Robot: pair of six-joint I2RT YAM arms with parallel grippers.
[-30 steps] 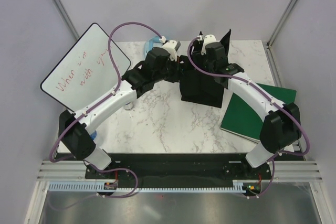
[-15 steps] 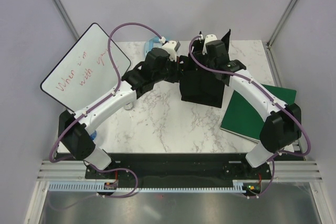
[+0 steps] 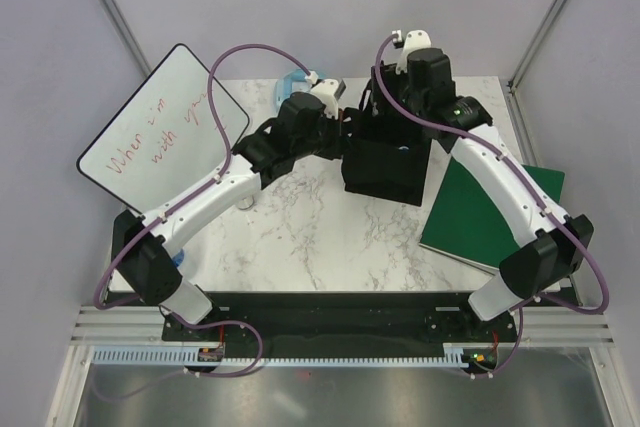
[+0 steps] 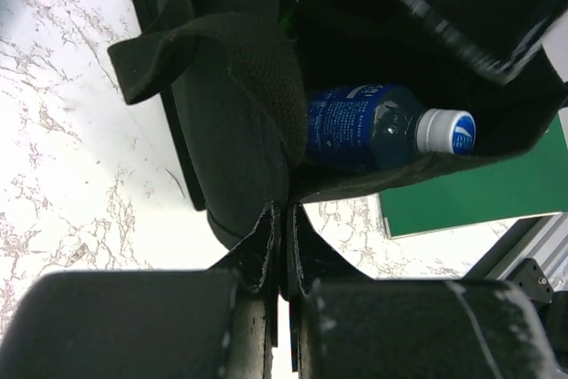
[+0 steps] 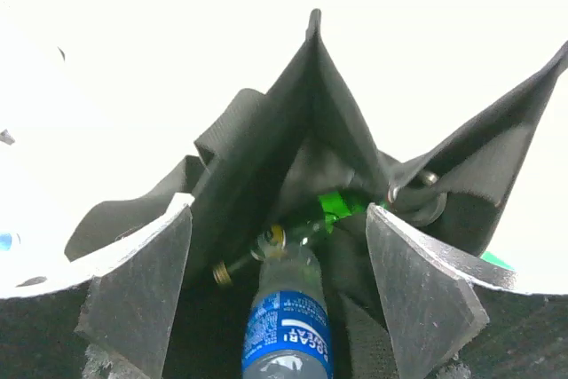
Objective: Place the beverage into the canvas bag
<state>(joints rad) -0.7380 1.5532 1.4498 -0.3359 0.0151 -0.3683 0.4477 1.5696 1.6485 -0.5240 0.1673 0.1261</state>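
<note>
— Left pincer [image 4: 282, 219]: pinching the bag [image 4: 235, 113] by its rim. Right pincer [image 5: 277, 212]: spread, empty, over the opening.
— Bottle [image 4: 373, 126]?
— Inside the bag, beside a green bottle [image 5: 333, 204]. Risk, as I judge it: dropping the rim could let the bag slump and spill it.

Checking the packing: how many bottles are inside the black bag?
2. A blue-labelled bottle lies inside the canvas bag; a green bottle sits deeper in, beyond it. Others may be hidden.
</note>
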